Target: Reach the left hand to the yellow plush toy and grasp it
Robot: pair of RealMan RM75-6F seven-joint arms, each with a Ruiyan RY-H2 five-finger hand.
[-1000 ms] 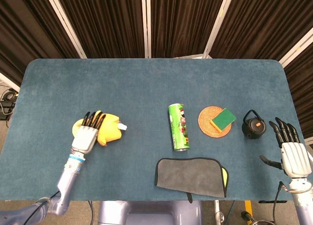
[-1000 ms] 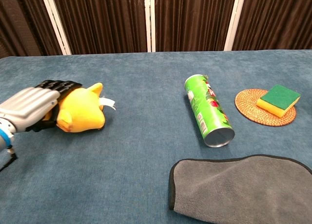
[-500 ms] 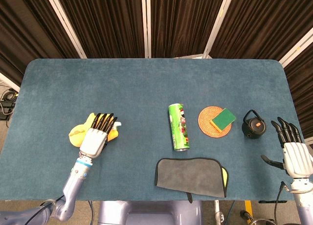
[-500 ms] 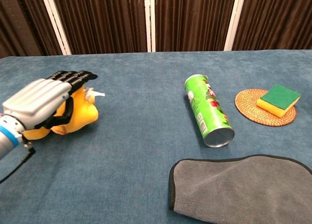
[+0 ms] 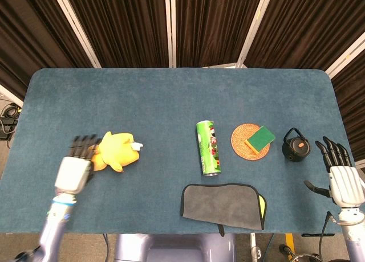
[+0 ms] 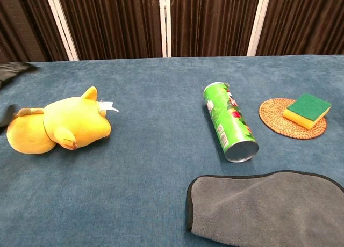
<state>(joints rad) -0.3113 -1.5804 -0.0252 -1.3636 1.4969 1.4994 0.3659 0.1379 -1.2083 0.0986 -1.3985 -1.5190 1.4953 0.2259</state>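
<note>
Head view: left hand [image 5: 74, 166] has slid off the yellow plush toy [image 5: 117, 151], fingers spread, empty, lower left; needs regrasping.

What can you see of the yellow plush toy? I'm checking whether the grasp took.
The yellow plush toy is a soft, fuzzy yellow animal figure lying on its side on the blue table, toward the left. It has a pointed ear, stubby limbs and a white tag sticking out toward the middle of the table. Nothing grips it: the left hand shows blurred just to its left, fingers extended beside it, and whether they touch it cannot be told.
</note>
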